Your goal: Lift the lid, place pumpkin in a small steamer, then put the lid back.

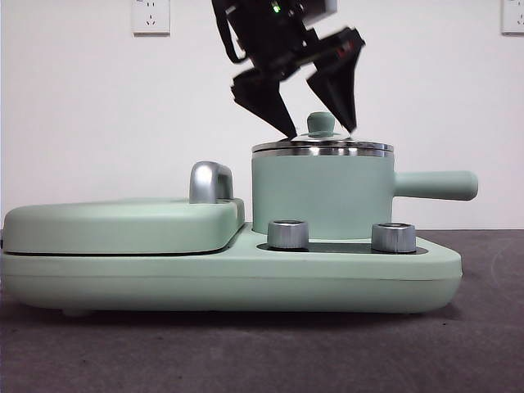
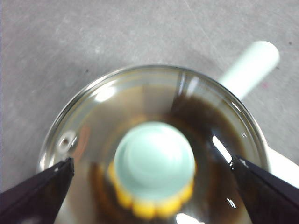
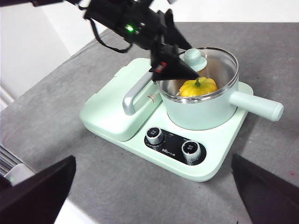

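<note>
My left gripper (image 1: 319, 115) hangs jaws apart around the knob; lid (image 1: 322, 147) sits on the steamer (image 1: 321, 196), pumpkin (image 3: 198, 87) inside, nearly finished.

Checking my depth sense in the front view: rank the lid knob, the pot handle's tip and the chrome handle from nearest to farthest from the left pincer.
1. Lid knob: between the open left pincer's tips, on the lid.
2. Chrome handle: lower, on the flat cover beside the pot.
3. Pot handle's tip: out on the pot's other side, farthest.
</note>
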{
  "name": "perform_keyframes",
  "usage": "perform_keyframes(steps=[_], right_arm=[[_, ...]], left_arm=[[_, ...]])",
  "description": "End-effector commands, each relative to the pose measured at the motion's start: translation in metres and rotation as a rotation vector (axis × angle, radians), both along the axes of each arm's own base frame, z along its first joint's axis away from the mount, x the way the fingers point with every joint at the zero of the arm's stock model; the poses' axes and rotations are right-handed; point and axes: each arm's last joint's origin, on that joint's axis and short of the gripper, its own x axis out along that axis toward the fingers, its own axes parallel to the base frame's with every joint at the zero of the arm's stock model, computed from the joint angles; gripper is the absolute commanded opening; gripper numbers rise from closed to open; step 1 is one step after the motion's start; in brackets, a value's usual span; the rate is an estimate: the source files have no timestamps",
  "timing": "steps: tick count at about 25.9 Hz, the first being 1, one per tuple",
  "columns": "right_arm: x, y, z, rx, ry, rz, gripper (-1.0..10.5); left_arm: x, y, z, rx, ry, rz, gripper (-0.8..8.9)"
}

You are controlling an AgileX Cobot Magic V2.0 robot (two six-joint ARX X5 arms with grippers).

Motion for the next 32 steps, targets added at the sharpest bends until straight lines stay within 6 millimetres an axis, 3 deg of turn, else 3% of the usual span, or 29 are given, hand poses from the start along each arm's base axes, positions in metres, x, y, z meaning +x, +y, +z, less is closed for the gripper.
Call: perform_keyframes(steps=[1, 8, 12, 17, 26, 27, 28, 29, 30, 31, 32], right_arm=[[-0.001, -0.001, 0.004, 0.019, -0.012, 0.003, 5.5], [-0.002, 0.000, 0.004, 0.022, -0.009, 0.014, 5.5], [-0.003, 0.001, 0.004, 0.029, -0.006, 0.061, 5.5], [-0.003, 0.001, 0.004, 0.031, -0.005, 0.066, 5.5], [-0.003, 0.001, 0.004, 0.031, -0.006, 0.064, 5.5], [-0.003, 0.001, 0.004, 0.031, -0.007, 0.064, 5.3], [-0.003, 0.001, 0.004, 0.031, -0.006, 0.064, 4.6], [-0.003, 0.001, 0.004, 0.031, -0.006, 0.064, 3.6], [-0.003, 0.001, 0.004, 0.031, -0.005, 0.065, 1.7], [-0.003, 0.001, 0.004, 0.029, -0.006, 0.065, -0.2], [-0.003, 0.001, 0.004, 0.027, -0.009, 0.064, 0.3]], left_arm=[[-0.019, 0.017, 0.040, -0.045, -0.040, 0.010, 6.26], [-0.102, 0.090, 0.104, -0.002, 0.113, 0.090, 6.21], [-0.151, 0.133, 0.129, -0.037, 0.112, 0.116, 6.21], [-0.191, 0.169, 0.118, -0.108, 0.097, 0.156, 6.19], [-0.243, 0.214, 0.063, -0.372, 0.017, 0.239, 6.04], [-0.248, 0.219, 0.056, -0.392, 0.000, 0.236, 5.57], [-0.252, 0.222, 0.049, -0.407, -0.014, 0.233, 4.42], [-0.256, 0.225, 0.044, -0.417, -0.023, 0.231, 2.72], [-0.259, 0.228, 0.038, -0.420, -0.029, 0.229, 0.07], [-0.263, 0.231, 0.033, -0.424, -0.033, 0.228, 0.41], [-0.265, 0.233, 0.029, -0.425, -0.034, 0.228, 0.14]])
